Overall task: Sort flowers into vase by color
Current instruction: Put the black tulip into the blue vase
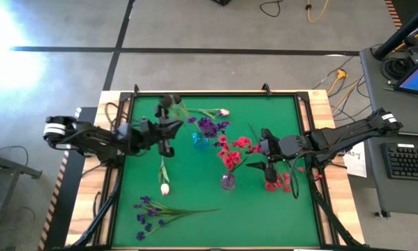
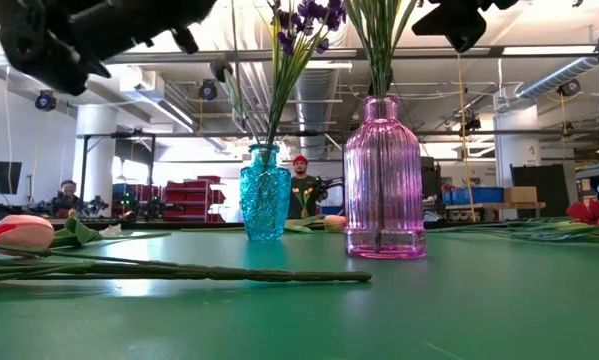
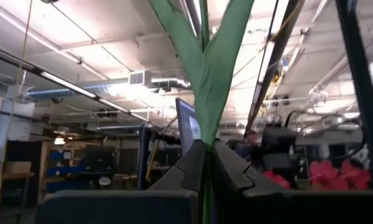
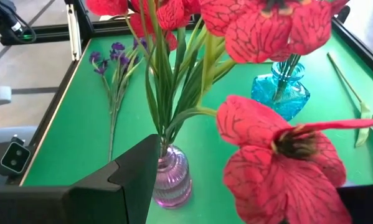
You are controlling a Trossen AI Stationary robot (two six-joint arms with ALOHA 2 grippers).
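Apart from a partly readable white paper sign at the right of the table, no text, label, brand, number or sign can be read in any view.
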